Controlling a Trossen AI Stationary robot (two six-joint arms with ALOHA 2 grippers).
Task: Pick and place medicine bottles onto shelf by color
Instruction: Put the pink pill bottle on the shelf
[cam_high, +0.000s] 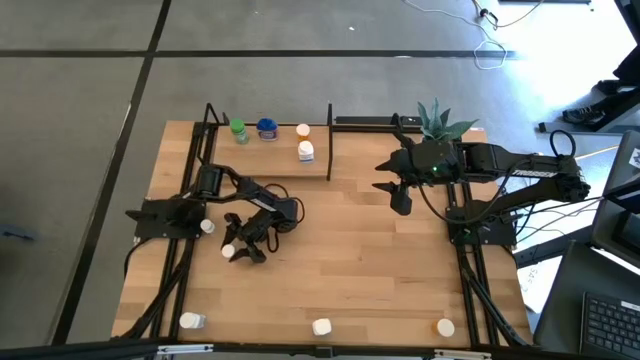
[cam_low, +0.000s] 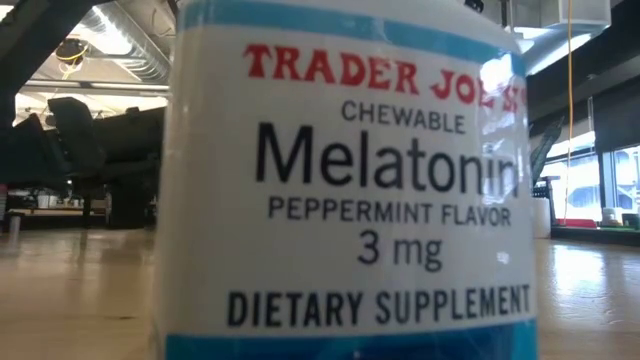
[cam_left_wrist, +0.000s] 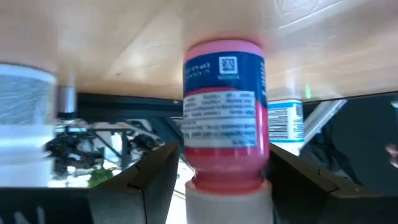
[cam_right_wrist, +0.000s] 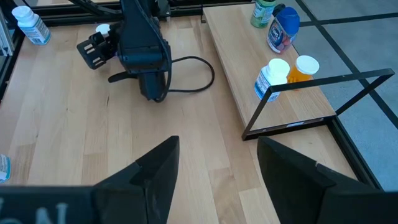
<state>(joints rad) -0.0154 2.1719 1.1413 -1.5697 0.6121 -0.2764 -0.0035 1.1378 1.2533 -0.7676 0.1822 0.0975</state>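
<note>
L end effector (cam_high: 240, 245) low over the table's (cam_high: 350, 260) left-middle, fingers apart w/ a pink bottle (cam_left_wrist: 225, 112) between them; can't tell if gripped. R end effector (cam_high: 398, 195) open, empty, hovering right of the shelf (cam_high: 270, 155). Shelf holds green, blue, orange and white bottles; others sit near the table's near edge.

In the low view the tabletop (cam_low: 80, 290) is largely blocked by a melatonin bottle (cam_low: 350, 180) cut off at top and bottom; labels on the shelf (cam_high: 270, 160) bottles cannot be read.
</note>
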